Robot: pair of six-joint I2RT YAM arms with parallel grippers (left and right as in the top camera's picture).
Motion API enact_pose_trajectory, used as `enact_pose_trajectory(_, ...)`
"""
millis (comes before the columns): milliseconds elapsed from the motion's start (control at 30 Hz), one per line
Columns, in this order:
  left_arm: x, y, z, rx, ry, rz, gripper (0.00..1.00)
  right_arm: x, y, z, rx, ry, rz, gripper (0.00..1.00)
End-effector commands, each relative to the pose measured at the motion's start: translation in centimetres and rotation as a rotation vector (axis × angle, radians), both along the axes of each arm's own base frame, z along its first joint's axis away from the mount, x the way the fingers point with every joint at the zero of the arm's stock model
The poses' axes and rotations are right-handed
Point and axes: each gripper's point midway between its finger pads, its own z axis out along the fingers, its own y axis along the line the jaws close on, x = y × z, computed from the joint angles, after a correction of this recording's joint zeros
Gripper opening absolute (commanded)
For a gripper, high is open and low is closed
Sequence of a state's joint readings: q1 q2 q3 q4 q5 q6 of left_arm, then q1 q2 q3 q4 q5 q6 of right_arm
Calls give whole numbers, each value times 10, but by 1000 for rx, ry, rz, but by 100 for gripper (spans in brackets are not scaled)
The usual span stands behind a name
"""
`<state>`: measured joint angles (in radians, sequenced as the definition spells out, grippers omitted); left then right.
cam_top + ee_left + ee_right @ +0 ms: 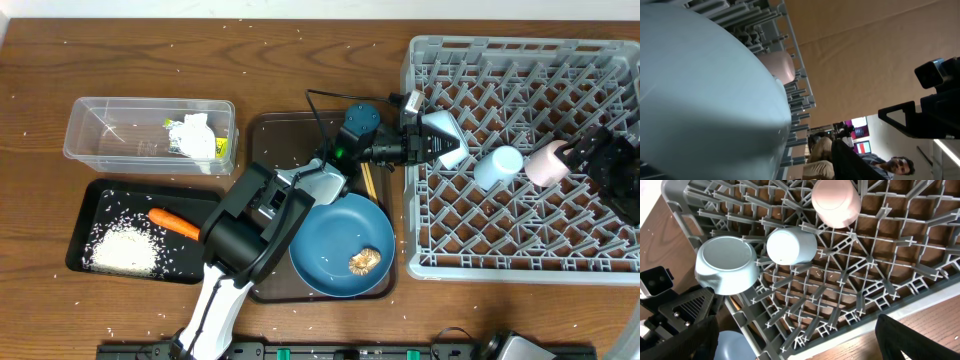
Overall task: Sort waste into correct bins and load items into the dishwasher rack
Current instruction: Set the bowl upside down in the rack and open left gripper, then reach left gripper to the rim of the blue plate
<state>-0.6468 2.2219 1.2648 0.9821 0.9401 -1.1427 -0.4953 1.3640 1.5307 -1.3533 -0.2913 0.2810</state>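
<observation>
Overhead: dishwasher rack (520,240) contains pink cup (545,162), light blue cup (498,167); left gripper (432,140) clamps white bowl (450,133) at rack edge; right gripper (583,152) spread wide.

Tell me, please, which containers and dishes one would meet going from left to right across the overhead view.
clear tub → blue plate → white bowl → light blue cup → pink cup

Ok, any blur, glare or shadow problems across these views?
Overhead: evenly lit, sharp, no glare. Left wrist: the round white bowl fills half the frame, out of focus, with its lower part in shadow. Right wrist: the grey plastic lattice rack is crisp throughout.
</observation>
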Motion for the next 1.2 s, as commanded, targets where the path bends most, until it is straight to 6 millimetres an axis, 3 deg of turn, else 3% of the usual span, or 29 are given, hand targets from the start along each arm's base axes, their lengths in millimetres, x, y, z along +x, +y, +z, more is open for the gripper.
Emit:
enact_pose_trajectory(0,8,7,22,-21,-53,-9,44,0,-4,6,-22,-15,1,93)
enact_pose_trajectory(233,19,28,16,1,-18,-25,50,0,-4,6,-23,-17,4,93)
enact_pose_trajectory(500,28,43,2,71,41,2,50,1,-4,7,-24,-18,3,93)
enact_pose_trajectory(700,40,73,5,147,47,48,50,0,-4,6,-22,-14,4,93)
enact_pose_trajectory(833,48,109,20,255,10,129,50,0,-4,6,-21,-13,4,93)
enact_pose_trajectory(933,45,148,25,427,-25,226,50,-1,-4,6,-21,-12,5,93)
enact_pose_trajectory(1100,17,223,29,821,-97,374,51,-2,-3,5,-22,-7,14,93)
enact_pose_trajectory(1167,0,246,40,923,-127,401,59,-2,-3,5,-21,-6,14,93)
